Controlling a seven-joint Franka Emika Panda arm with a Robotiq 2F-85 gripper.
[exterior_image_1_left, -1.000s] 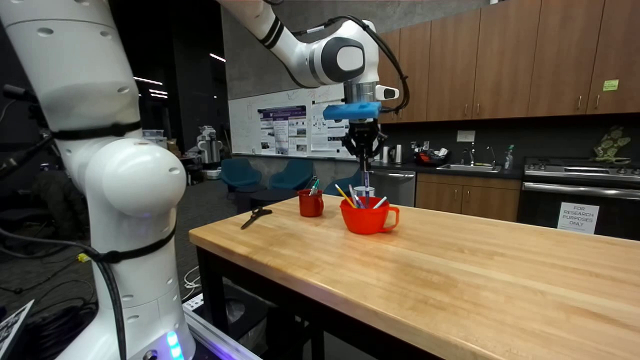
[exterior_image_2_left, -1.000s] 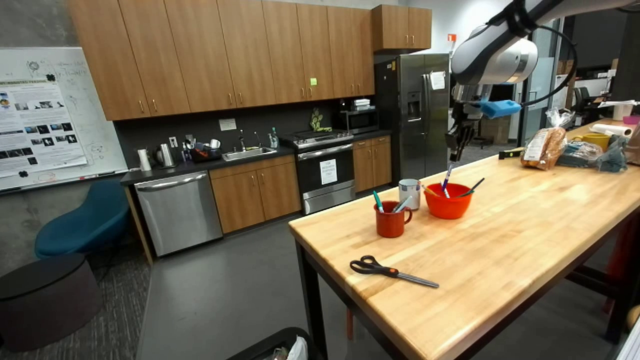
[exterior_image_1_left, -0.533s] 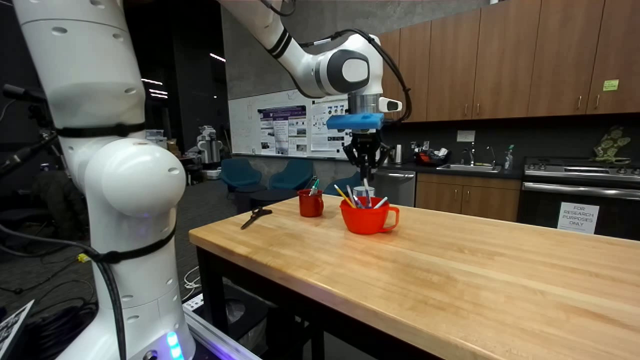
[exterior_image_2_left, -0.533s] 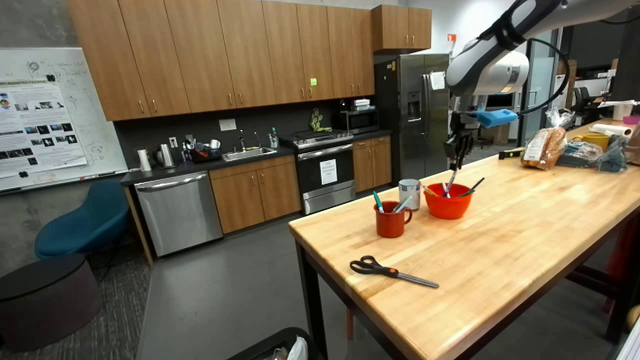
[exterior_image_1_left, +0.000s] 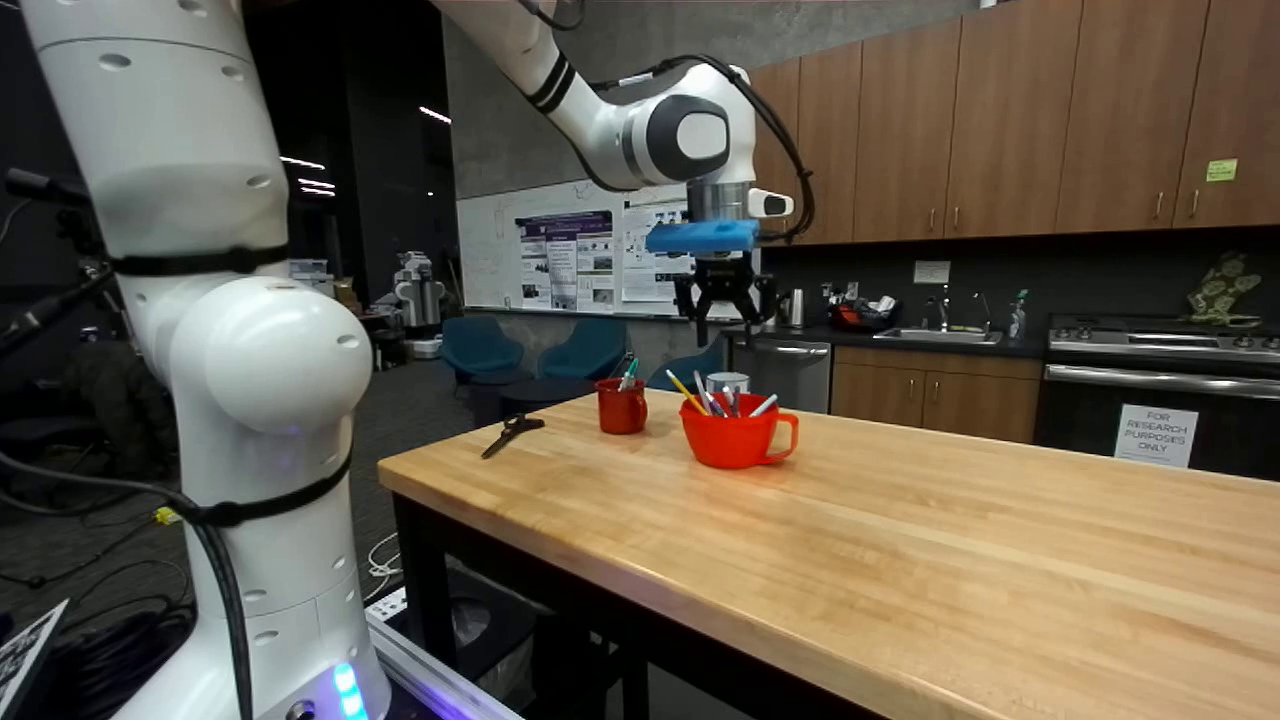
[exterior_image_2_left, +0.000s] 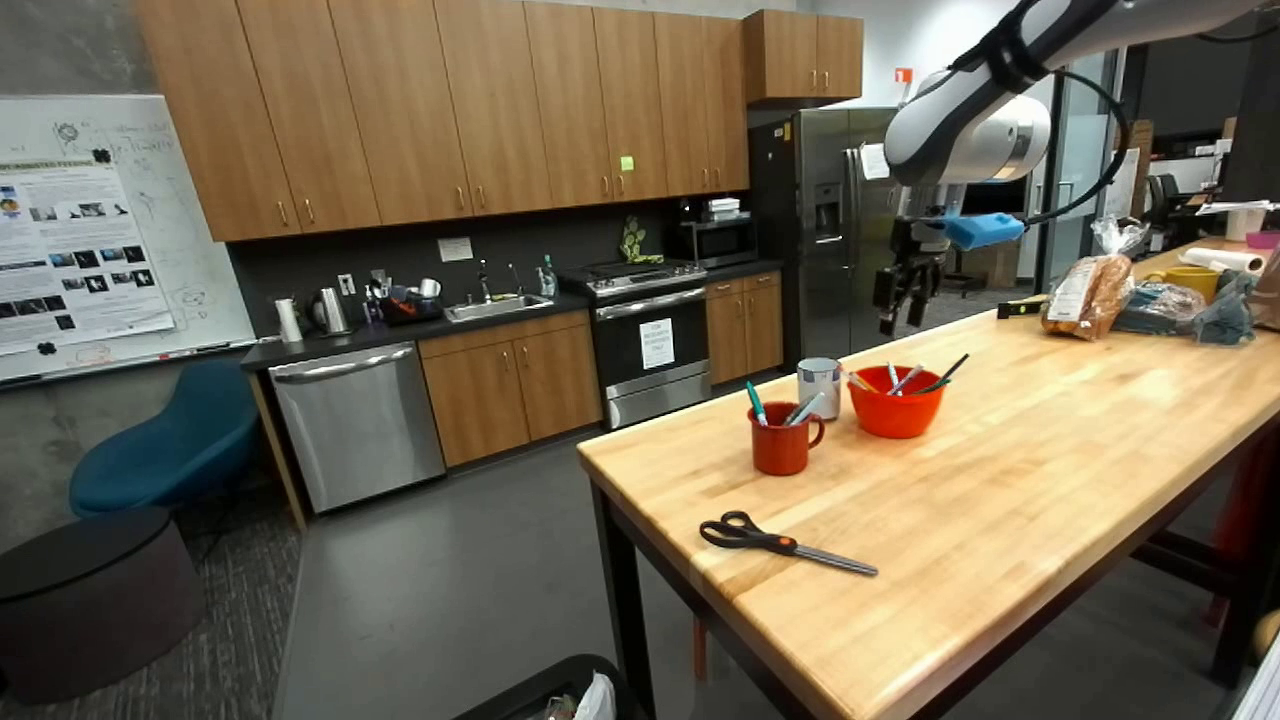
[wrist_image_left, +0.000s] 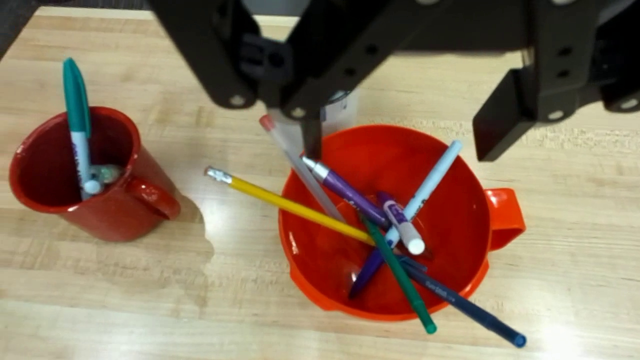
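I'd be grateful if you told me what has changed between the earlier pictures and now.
The pincer dipped toward the red bowl, then opened and rose slightly, letting go of the purple-and-white marker it had held nearly upright. That marker now leans inside the bowl. The bowl, the red mug, the pale mug and the scissors stayed where they were.

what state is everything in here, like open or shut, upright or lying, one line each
End effector: open, holding nothing
Red bowl: upright, under the end effector, not empty
Yellow pencil: slanted in the red bowl, one end sticking out
Purple pen: slanted in the red bowl
Red mug: upright, not empty
White mug: upright, contents not visible
Scissors: lying flat, blades look closed
Dishwasher: shut
Oven: shut
Fridge: shut
Wall cabinets: shut
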